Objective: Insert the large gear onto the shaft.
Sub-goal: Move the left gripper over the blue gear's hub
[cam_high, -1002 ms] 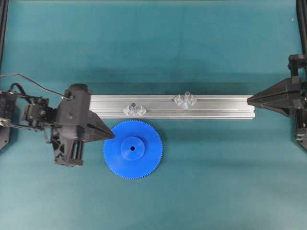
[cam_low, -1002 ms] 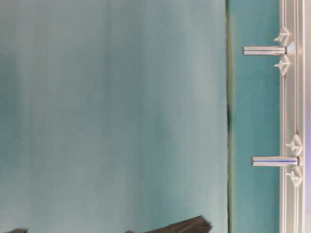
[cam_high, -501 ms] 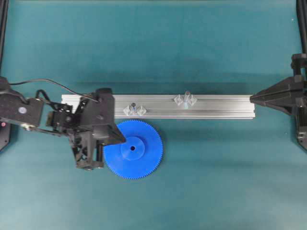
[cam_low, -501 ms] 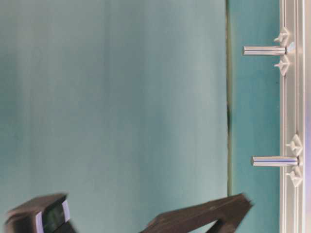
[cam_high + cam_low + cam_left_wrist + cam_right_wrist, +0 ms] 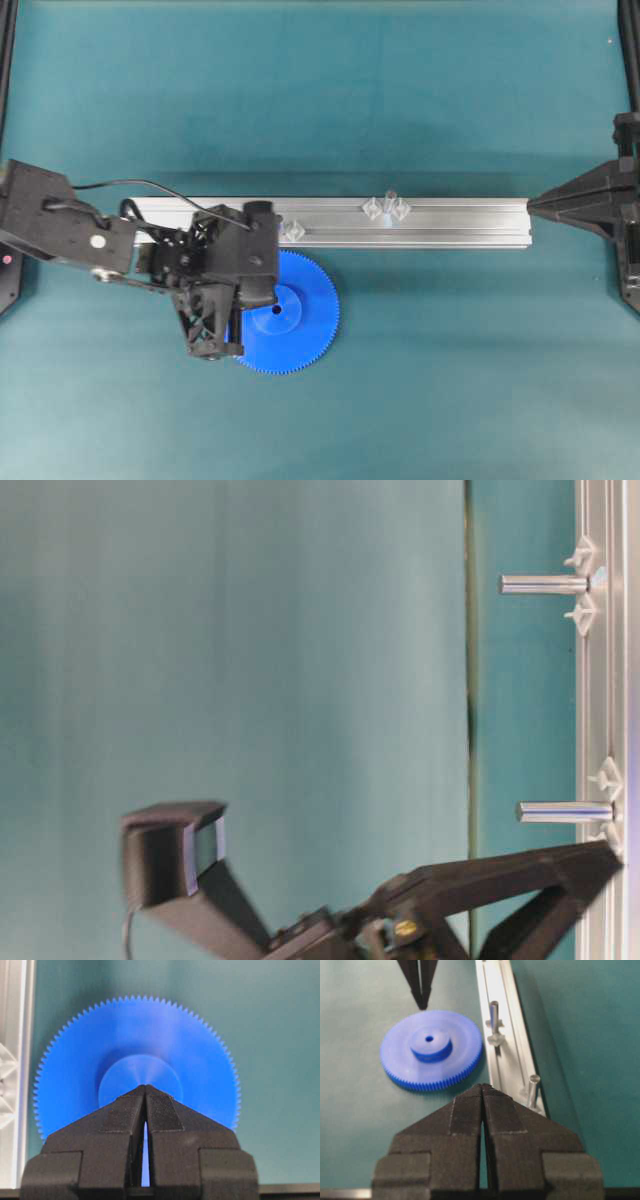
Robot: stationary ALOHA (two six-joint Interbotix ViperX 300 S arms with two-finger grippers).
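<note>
The gear (image 5: 290, 325) lies flat on the green tabletop (image 5: 450, 380), just beside the near edge of the aluminium rail (image 5: 450, 222), with its raised hub and small dark hole facing up. You will see your left gripper (image 5: 145, 1086) directly over the gear: in the left wrist view its closed tips sit above the hub, covering the centre. The jaws are shut tight, pads together, with nothing between them. Whether the tips touch the hub cannot be told from these views.

The left arm reaches in from the left edge of the overhead view. Its wrist body covers the left part of the gear and the rail section beside it. In the table-level view the black jaws point toward the rail, ending near the nearer of the two pins.

The shaft (image 5: 390, 198) stands upright on the rail, well to the right of the gear, between two clear diamond-shaped feet. It is bare. A second pin on the rail is hidden by the left wrist in the overhead view; only one of its clear feet shows there. It does appear in the right wrist view, as the farther pin (image 5: 493, 1011).

Your right gripper (image 5: 532, 207) sits at the right end of the rail, level and pointing along it. Its jaws are likewise closed and empty, well apart from the gear.
</note>
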